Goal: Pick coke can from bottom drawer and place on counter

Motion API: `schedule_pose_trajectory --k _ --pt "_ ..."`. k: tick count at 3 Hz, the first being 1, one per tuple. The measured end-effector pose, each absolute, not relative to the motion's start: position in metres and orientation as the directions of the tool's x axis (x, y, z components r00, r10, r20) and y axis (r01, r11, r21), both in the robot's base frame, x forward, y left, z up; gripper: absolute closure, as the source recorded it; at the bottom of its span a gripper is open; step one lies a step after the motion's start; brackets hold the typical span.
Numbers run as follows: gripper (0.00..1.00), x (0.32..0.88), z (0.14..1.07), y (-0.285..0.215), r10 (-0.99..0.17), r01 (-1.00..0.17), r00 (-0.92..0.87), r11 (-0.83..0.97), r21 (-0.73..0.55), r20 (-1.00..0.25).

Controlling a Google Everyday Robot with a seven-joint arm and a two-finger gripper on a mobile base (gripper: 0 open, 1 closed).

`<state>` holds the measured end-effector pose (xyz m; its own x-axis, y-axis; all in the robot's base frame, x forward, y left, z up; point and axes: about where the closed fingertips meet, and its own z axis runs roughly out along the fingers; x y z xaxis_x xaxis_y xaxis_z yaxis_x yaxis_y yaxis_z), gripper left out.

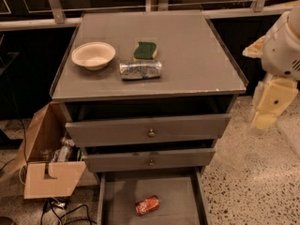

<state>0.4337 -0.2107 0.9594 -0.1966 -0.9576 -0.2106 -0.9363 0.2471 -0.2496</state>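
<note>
The coke can lies on its side on the floor of the open bottom drawer, near the middle. Above it, the counter is the cabinet's flat grey top. My arm hangs off the cabinet's right side, and its cream lower end, the gripper, sits beside the counter's front right corner, well above and to the right of the can. Nothing is held in it that I can see.
On the counter's left half are a white bowl, a green sponge and a silver crinkled can lying on its side. The two knobbed drawers are partly pulled out. A cardboard box and cables sit on the floor at left.
</note>
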Motion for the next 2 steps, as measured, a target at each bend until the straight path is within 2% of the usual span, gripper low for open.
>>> schedule_pose_trajectory --k 1,2 --pt "0.0 0.411 0.916 -0.19 -0.962 -0.953 -0.132 0.189 -0.237 -0.238" --pt "0.0 0.381 0.854 -0.17 -0.96 -0.977 -0.106 0.149 -0.154 -0.259"
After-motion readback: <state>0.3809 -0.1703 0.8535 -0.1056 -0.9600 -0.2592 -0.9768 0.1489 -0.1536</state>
